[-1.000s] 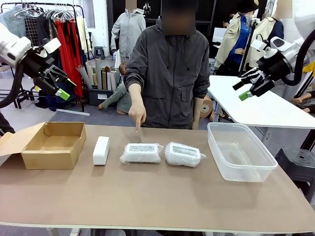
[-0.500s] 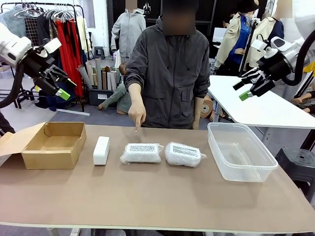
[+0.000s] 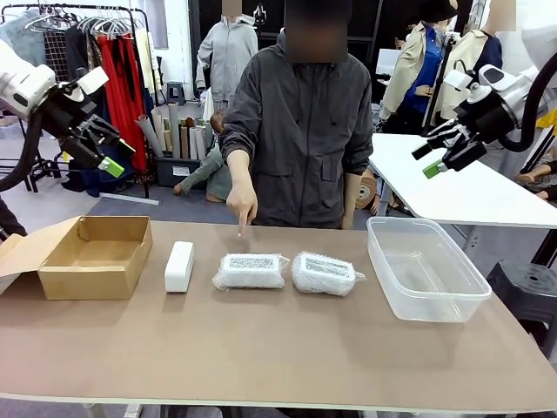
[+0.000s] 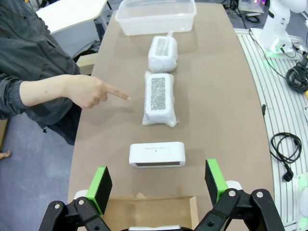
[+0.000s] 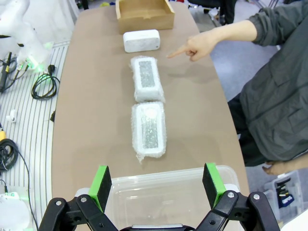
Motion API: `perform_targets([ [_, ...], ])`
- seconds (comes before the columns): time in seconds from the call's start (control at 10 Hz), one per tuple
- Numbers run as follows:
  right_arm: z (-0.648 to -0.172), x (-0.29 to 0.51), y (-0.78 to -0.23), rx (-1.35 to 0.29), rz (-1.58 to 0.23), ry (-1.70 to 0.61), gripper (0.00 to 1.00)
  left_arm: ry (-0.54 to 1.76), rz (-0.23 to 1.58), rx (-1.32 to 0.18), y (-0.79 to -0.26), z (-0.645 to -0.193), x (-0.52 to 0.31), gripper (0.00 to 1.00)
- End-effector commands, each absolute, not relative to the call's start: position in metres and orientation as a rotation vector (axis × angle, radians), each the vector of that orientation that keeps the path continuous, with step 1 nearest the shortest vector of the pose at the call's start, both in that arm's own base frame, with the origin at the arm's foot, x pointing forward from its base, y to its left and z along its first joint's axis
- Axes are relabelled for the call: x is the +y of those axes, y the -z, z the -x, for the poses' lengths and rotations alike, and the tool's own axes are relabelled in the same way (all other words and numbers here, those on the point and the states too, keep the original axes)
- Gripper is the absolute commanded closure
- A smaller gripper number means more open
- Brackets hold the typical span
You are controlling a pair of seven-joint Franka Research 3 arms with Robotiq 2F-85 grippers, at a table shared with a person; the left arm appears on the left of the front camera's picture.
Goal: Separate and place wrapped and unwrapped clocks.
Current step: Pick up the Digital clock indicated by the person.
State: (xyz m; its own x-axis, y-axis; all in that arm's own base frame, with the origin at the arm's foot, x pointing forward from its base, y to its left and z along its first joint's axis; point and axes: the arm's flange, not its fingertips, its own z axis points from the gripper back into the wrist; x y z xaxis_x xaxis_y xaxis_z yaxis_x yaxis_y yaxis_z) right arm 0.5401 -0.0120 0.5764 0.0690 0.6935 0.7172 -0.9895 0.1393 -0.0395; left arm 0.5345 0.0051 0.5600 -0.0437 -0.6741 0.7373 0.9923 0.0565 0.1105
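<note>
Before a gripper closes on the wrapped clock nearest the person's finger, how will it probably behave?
Probably slippery: the clear film on the wrapped clock is crinkly, loose at the ends. The block inside looks rigid, so it should hold shape. Lying flat and boxy, it should not roll.

Two wrapped clocks (image 3: 251, 271) (image 3: 324, 273), one bare clock (image 3: 179, 266), one box (image 3: 87, 280), one tub (image 3: 435, 310).

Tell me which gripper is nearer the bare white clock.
Left. The left gripper hangs above the cardboard box, left of the white clock; the right gripper hangs far off, above the plastic tub.
</note>
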Motion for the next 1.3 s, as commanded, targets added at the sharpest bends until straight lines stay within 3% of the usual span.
perform_targets([
  [0.0,-0.540,-0.011,-0.577,-0.685,-0.541,-1.366,0.00,1.460,0.547,-0.751,-0.561,-0.534,0.006,0.00],
  [0.2,-0.540,-0.011,-0.577,-0.685,-0.541,-1.366,0.00,1.462,0.549,-0.749,-0.560,-0.534,0.005,0.00],
  [0.5,-0.540,-0.011,-0.577,-0.685,-0.541,-1.366,0.00,1.483,0.520,-0.606,-0.559,-0.546,-0.043,0.00],
  [1.2,-0.540,-0.011,-0.577,-0.685,-0.541,-1.366,0.00,1.540,0.190,-0.387,-0.539,-0.597,-0.200,0.00],
])
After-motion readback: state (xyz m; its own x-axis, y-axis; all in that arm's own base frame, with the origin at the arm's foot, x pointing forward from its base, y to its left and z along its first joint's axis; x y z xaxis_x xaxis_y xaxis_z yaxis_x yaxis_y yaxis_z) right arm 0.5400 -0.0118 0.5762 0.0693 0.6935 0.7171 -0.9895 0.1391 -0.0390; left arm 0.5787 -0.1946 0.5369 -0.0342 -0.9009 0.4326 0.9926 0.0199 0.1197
